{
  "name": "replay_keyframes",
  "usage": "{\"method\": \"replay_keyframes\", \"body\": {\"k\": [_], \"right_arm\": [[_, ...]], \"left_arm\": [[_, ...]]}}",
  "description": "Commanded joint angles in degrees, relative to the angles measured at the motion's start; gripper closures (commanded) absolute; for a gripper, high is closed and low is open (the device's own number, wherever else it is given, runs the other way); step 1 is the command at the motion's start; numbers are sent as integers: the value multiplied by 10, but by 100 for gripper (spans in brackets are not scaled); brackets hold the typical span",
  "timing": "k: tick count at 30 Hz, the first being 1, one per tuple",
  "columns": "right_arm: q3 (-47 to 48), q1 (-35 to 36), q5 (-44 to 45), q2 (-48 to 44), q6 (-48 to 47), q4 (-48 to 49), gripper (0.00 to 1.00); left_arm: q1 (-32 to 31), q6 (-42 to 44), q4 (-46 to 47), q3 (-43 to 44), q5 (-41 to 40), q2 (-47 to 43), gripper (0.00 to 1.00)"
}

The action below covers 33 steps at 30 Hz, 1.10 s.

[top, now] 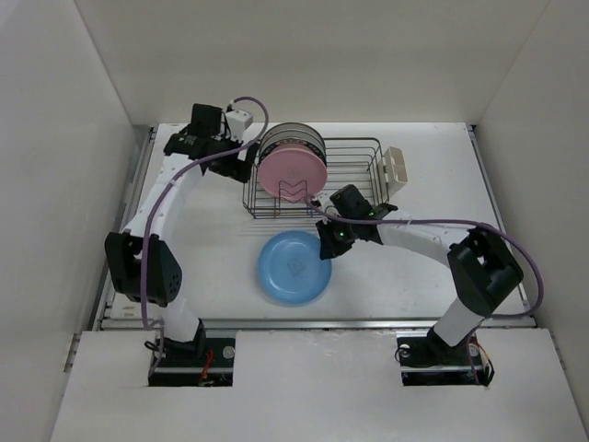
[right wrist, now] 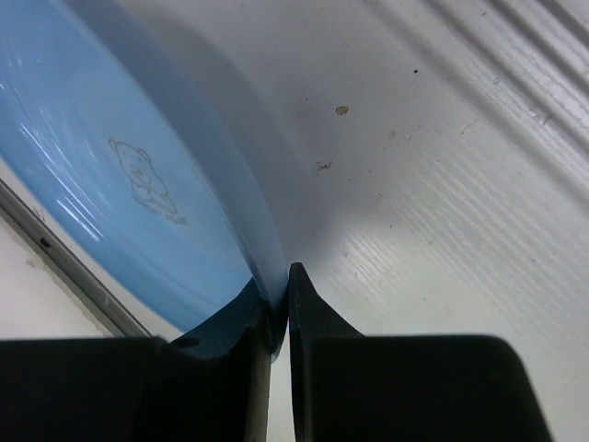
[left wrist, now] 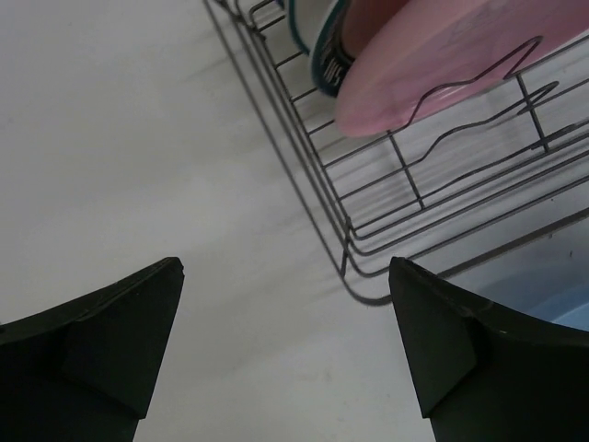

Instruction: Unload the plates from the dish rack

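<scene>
Right gripper [right wrist: 281, 287]: pinching the rim of the blue plate [right wrist: 110, 175], which is tilting just in front of the rack.
Left gripper [left wrist: 285, 276]: hovering, jaws wide apart, empty, beside the rack's left end.
Dish rack [left wrist: 368, 230]: holding the pink plate [left wrist: 442, 64] upright, with the teal-rimmed plate [left wrist: 324, 57] behind it.

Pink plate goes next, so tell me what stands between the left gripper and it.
Only the dish rack's wire wall: the open left gripper is outside it, the pink plate inside. Nothing else visible.
</scene>
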Motion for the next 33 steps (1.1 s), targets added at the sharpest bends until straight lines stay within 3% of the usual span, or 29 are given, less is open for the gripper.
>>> {"method": "replay_keyframes", "body": {"k": [1, 3, 5, 8, 10, 16, 20, 21, 24, 33], "right_arm": [[18, 3, 40, 35, 21, 13, 89], [18, 3, 51, 41, 21, 13, 66], [18, 3, 68, 36, 26, 13, 58], [18, 3, 78, 21, 26, 13, 55], [18, 3, 92, 7, 26, 5, 55], [18, 3, 98, 7, 31, -5, 55], [28, 3, 93, 12, 31, -12, 55], [29, 3, 93, 13, 31, -13, 55], [42, 3, 88, 18, 26, -18, 55], [84, 3, 75, 18, 10, -35, 55]], "left_arm": [[-37, 29, 54, 27, -13, 26, 7], [-56, 34, 80, 27, -23, 50, 7], [-87, 51, 99, 47, -42, 83, 7], [-99, 51, 99, 83, -76, 121, 13], [-106, 51, 99, 113, -81, 148, 25], [-111, 46, 126, 119, -108, 174, 48], [-111, 46, 126, 119, -108, 185, 70], [-111, 46, 126, 119, -117, 185, 81], [-111, 46, 126, 113, -152, 185, 100], [-111, 57, 132, 102, -186, 148, 100]]}}
